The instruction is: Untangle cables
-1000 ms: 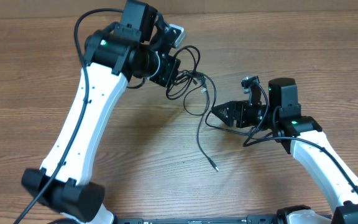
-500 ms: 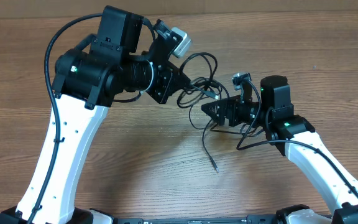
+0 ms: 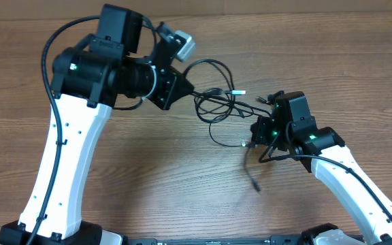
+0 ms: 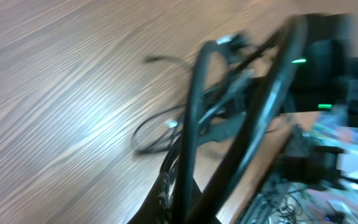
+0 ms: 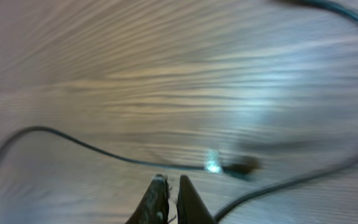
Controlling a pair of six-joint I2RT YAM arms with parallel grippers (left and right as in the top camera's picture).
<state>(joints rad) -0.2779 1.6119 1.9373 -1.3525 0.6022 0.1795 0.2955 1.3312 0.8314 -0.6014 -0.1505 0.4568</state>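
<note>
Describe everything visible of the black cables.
The cables are thin, black, flexible cords tangled in loose loops over the wooden table. One side runs into the shut fingers of the left gripper, which seems to hold them up. A white-tipped plug sticks out on top. Other strands reach toward the right gripper; whether it holds one is unclear. A loose end lies nearer the front.

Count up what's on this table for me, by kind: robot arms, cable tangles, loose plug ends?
Robot arms: 2 (left arm, right arm)
Cable tangles: 1 (cables)
Plug ends in view: 3 (white-tipped plug, silver-tipped plug, black plug, blurred)
Total: 6
</note>
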